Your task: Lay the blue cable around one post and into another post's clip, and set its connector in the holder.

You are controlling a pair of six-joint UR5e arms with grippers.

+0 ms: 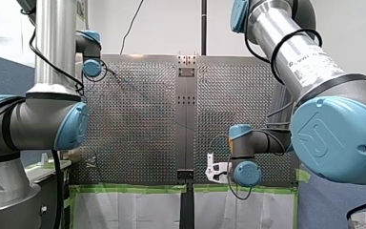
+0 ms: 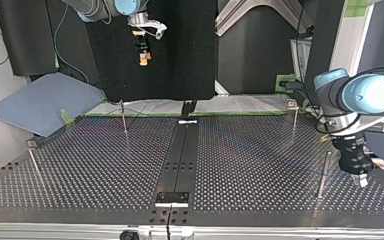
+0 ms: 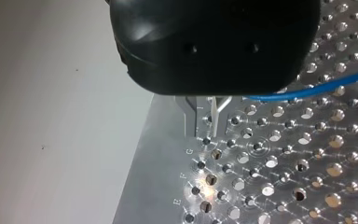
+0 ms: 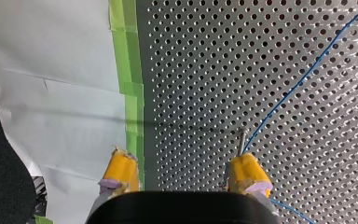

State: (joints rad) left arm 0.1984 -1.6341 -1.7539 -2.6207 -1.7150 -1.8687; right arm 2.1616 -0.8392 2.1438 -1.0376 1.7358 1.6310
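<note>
At eleven o'clock in the top view, the right gripper (image 2: 143, 61) hangs high above the perforated table (image 2: 80, 170), its yellow pads (image 4: 119, 170) spread wide with nothing between them. Its wrist view shows the blue cable (image 4: 303, 79) running down from one o'clock to a slim post (image 4: 241, 140) just ahead of one pad. The pad hides whether the cable truly turns round the post. Nothing guards that bend, so a pull from the other end could lift the cable off the post's top.

Towards the middle, at six o'clock, a small bracket (image 2: 172, 198) may be the holder; no connector can be made out.

At four o'clock the left gripper (image 2: 360, 179) stands low beside another post (image 2: 323, 172). Its metal fingers (image 3: 191, 116) are clenched close and the cable leads in between them, so it seems to grasp the cable. The thin, taut line could slip through that grip, or the fingers could knock the post while seeking its clip.
</note>
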